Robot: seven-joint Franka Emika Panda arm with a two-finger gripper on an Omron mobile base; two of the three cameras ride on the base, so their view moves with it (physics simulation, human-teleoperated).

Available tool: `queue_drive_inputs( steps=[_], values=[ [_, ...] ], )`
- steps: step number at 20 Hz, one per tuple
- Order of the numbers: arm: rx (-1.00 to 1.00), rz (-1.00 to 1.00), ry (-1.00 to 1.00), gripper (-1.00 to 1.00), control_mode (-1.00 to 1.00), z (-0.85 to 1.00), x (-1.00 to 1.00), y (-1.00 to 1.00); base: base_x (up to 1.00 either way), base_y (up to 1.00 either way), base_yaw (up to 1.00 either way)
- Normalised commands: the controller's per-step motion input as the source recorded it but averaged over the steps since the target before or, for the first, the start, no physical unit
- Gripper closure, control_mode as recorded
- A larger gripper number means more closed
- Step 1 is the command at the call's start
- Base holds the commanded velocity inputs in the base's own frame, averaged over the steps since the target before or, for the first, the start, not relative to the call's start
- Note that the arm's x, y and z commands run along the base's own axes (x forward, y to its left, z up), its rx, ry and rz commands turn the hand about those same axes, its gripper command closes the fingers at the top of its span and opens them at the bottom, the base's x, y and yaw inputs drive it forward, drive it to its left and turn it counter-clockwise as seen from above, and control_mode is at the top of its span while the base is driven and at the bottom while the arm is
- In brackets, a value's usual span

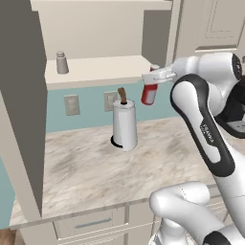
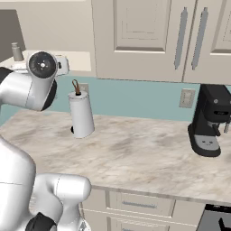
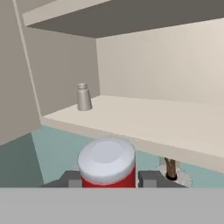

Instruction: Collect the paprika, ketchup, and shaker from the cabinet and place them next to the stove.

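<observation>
My gripper (image 1: 153,79) is shut on the ketchup (image 1: 149,94), a red bottle with a white cap that hangs just in front of the cabinet shelf (image 1: 105,68), off its right end. In the hand view the white cap (image 3: 107,158) sits between the two dark fingertips (image 3: 70,179), below the shelf edge (image 3: 144,139). The small grey shaker (image 1: 61,62) stands upright at the shelf's left end, also seen as the shaker (image 3: 83,97) and the shaker (image 2: 17,52). The paprika is out of view. A steel corner with a dark knob at the lower right looks like the stove (image 2: 218,219).
A white paper towel roll (image 1: 125,125) stands on the marble counter (image 1: 86,167) below the held bottle. A black coffee machine (image 2: 210,122) sits at the counter's right. The open cabinet door (image 1: 21,105) juts out on the left. Closed cabinet doors (image 2: 144,36) hang to the right.
</observation>
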Motion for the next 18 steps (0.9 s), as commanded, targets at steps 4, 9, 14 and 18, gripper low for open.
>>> queue_drive_inputs(
  steps=[4,9,14,18],
  values=[
    [0.0,0.0,0.0,1.0,-1.0,-0.45,-0.76,-0.11,0.0,0.0,0.0],
    [0.0,0.02,0.0,1.0,1.0,-0.4,-0.13,0.01,-0.13,-0.05,0.0],
    [0.0,0.0,0.0,1.0,1.0,0.0,0.0,0.0,-0.62,-0.79,-0.03],
    [0.0,0.0,0.0,1.0,1.0,0.0,0.0,0.0,-0.43,-1.0,-0.05]
  ],
)
